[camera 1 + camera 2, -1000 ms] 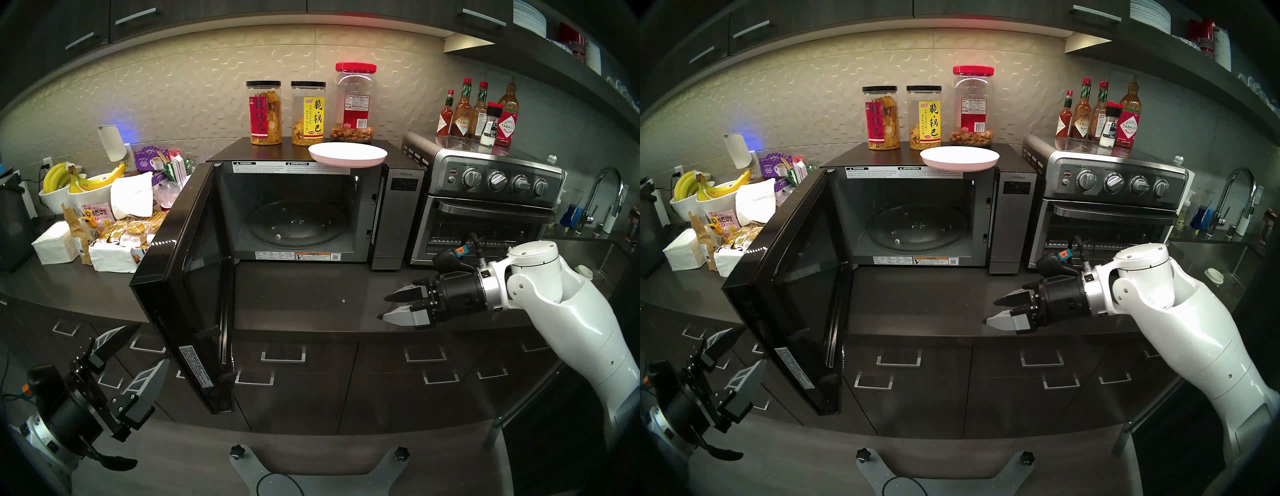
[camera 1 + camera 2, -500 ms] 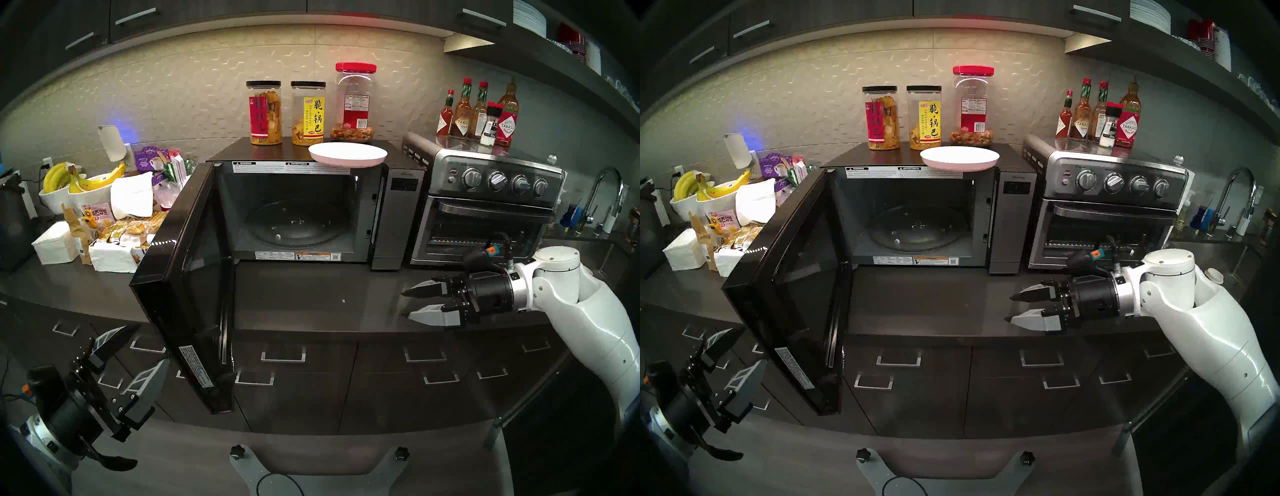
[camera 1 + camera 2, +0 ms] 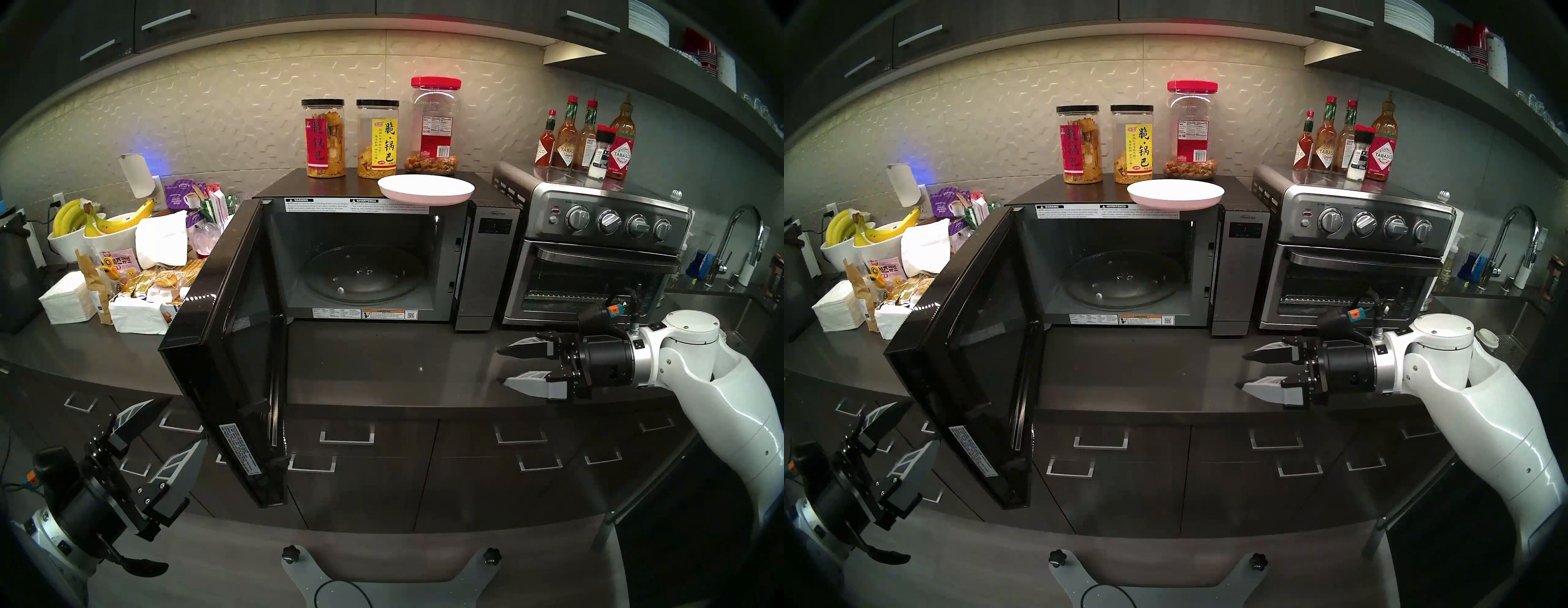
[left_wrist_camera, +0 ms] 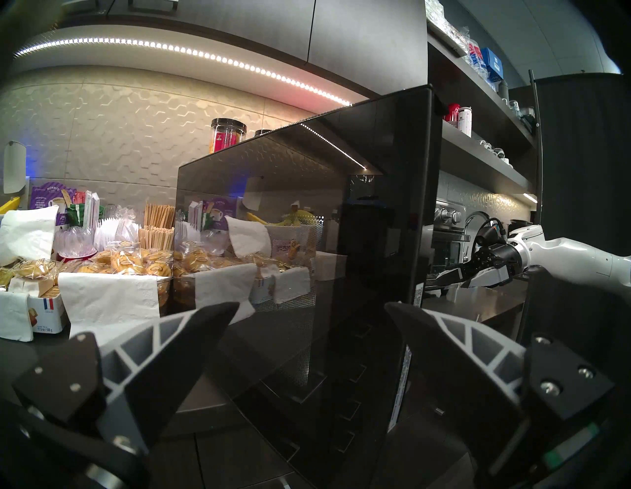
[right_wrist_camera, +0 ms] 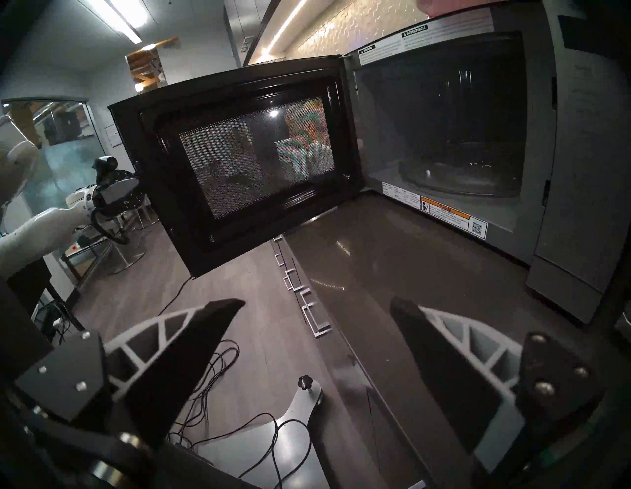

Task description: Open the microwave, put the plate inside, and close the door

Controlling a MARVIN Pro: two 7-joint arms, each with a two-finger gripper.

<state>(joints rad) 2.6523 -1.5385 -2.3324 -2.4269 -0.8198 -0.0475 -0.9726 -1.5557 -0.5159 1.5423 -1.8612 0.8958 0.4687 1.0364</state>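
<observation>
The right gripper reaches level leftward over the counter, fingers apart, empty; the left gripper hangs low beside the open door, fingers spread; the plate rests atop the microwave

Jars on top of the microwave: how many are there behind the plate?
3, in a row along the back of the microwave: red-label jar at left, yellow-label jar in the middle, red-lidded jar at right, directly behind the plate. None looks hidden.
</observation>
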